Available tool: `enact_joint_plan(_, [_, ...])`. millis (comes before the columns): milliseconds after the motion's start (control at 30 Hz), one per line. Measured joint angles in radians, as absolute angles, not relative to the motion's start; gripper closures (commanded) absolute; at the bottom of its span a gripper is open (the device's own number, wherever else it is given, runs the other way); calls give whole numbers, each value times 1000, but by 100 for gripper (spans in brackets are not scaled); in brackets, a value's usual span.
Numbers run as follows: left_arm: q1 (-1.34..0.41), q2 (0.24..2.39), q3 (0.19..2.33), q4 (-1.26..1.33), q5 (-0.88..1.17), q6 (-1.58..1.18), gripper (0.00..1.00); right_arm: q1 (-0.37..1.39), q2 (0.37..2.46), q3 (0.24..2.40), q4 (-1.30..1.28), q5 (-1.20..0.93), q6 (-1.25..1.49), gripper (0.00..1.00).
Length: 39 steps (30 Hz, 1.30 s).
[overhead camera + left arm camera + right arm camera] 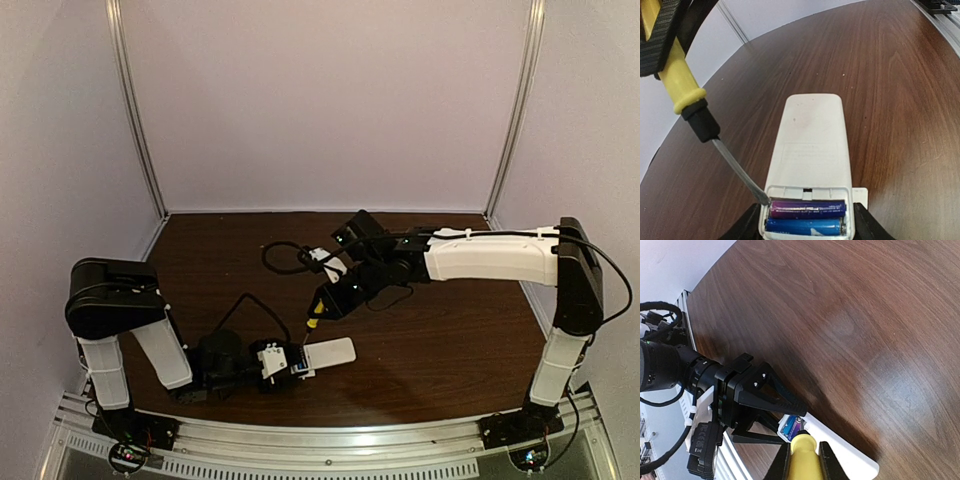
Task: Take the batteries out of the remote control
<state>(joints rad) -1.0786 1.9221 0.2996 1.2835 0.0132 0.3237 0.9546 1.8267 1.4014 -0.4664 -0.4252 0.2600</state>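
The white remote control (810,140) lies back side up near the table's front, its battery bay open. Two blue batteries (807,207) lie side by side in the bay; the far one looks purplish. My left gripper (807,231) is shut on the remote's bay end, with a black finger (742,227) on each side. My right gripper (805,452) is shut on the yellow-handled screwdriver (805,462). The screwdriver's metal tip (762,197) touches the left end of the far battery. From above, the remote (332,352) lies to the right of my left gripper (290,362) and in front of my right gripper (325,300).
A small white squarish cover piece (860,194) lies on the table against the remote's side facing the table's front. A black cable loop (285,255) hangs near the right wrist. A metal rail (330,440) runs along the front edge. Pale walls close the back and sides.
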Motion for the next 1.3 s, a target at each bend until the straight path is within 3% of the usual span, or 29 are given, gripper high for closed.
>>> enact_joint_plan(1300, [-1078, 1931, 300, 1303, -15, 333, 93, 949, 1774, 1298, -345, -429, 323, 100])
